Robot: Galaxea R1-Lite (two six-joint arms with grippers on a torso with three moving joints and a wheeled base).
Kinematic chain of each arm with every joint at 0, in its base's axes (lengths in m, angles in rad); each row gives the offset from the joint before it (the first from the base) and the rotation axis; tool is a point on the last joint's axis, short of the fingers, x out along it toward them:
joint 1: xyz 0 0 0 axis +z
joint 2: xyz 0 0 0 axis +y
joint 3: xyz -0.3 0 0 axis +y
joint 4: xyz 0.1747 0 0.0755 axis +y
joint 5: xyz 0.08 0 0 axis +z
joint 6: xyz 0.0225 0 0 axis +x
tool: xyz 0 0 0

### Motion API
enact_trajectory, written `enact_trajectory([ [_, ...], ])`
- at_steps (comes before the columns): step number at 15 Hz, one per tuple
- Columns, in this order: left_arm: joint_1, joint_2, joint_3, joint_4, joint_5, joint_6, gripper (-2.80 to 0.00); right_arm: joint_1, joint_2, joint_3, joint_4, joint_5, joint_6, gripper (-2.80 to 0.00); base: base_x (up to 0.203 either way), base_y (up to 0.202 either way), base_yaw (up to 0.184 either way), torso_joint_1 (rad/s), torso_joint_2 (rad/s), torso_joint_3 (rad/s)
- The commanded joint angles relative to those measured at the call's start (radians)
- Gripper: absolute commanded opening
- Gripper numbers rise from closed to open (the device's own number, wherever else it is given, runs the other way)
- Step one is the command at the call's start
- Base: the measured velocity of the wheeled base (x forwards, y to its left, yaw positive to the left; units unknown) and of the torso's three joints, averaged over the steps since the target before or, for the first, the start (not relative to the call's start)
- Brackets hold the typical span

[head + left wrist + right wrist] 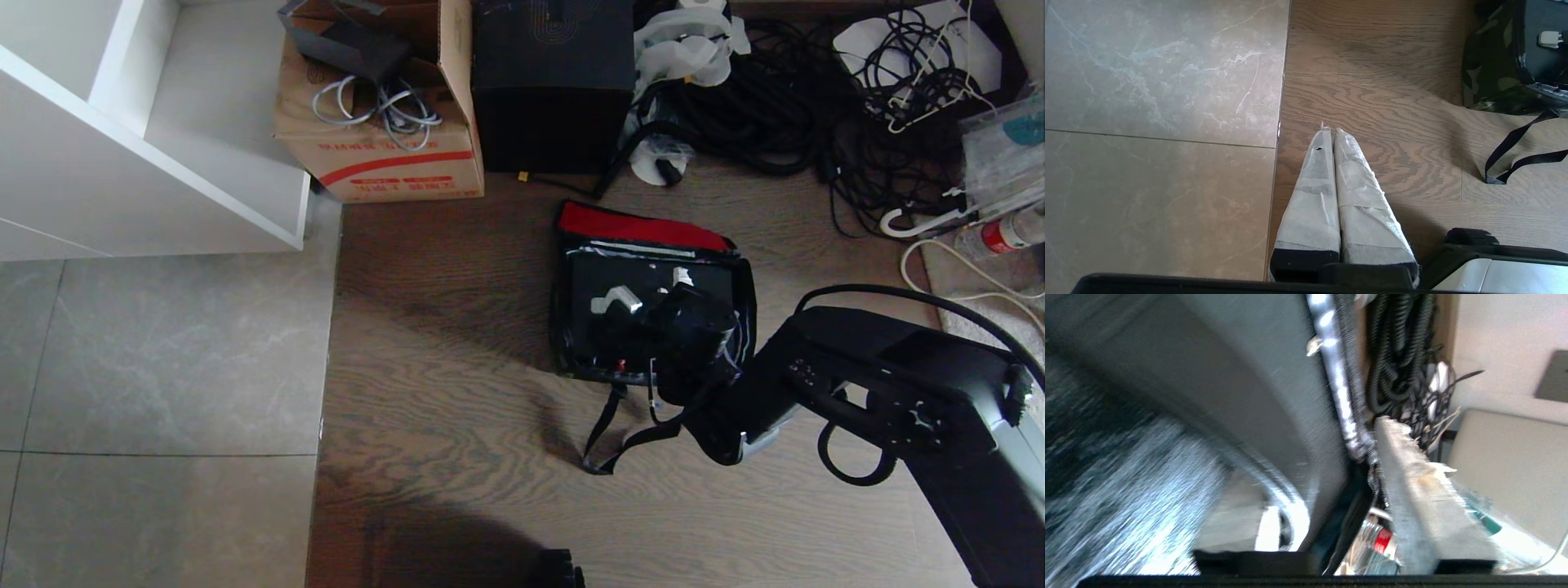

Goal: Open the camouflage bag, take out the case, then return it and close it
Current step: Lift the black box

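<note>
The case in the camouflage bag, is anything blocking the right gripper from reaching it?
Nothing visible. The lid of the camouflage bag is folded back, so the case lies exposed, and the right gripper is over its right end. The left gripper is parked aside.

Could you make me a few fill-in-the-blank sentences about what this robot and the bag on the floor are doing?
1. The camouflage bag lies with its lid ____, red lining showing.
2. The black case sits ____ the bag.
3. The ____ gripper reaches into the bag.
4. The left gripper hangs over the ____ with its fingers together.

Missing words: open; inside; right; floor
</note>
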Motion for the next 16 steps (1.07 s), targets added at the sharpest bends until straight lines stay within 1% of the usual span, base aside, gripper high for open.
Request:
enact_trajectory([
  [1, 0.0, 0.0, 0.008, 0.0, 0.001, -0.001, -2.8, 0.006, -0.029, 0.016, -0.016, -0.002, 0.002, -2.8, 0.0, 0.0, 0.0, 0.0, 0.0, 0.0],
  [5, 0.0, 0.0, 0.009, 0.0, 0.001, -0.001, -2.8, 0.006, -0.072, 0.022, -0.018, -0.002, 0.004, -2.8, 0.0, 0.0, 0.0, 0.0, 0.0, 0.0],
  [11, 0.0, 0.0, 0.009, 0.0, 0.001, -0.001, -2.8, 0.023, -0.219, 0.085, -0.009, -0.003, 0.003, -2.8, 0.0, 0.0, 0.0, 0.0, 0.0, 0.0],
  [14, 0.0, 0.0, 0.008, 0.0, 0.001, -0.001, -2.8, 0.036, -0.277, 0.107, -0.011, -0.032, 0.003, -2.8, 0.0, 0.0, 0.0, 0.0, 0.0, 0.0],
  [16, 0.0, 0.0, 0.008, 0.0, 0.001, -0.001, -2.8, 0.04, -0.309, 0.136, -0.006, -0.036, 0.001, -2.8, 0.0, 0.0, 0.0, 0.0, 0.0, 0.0],
])
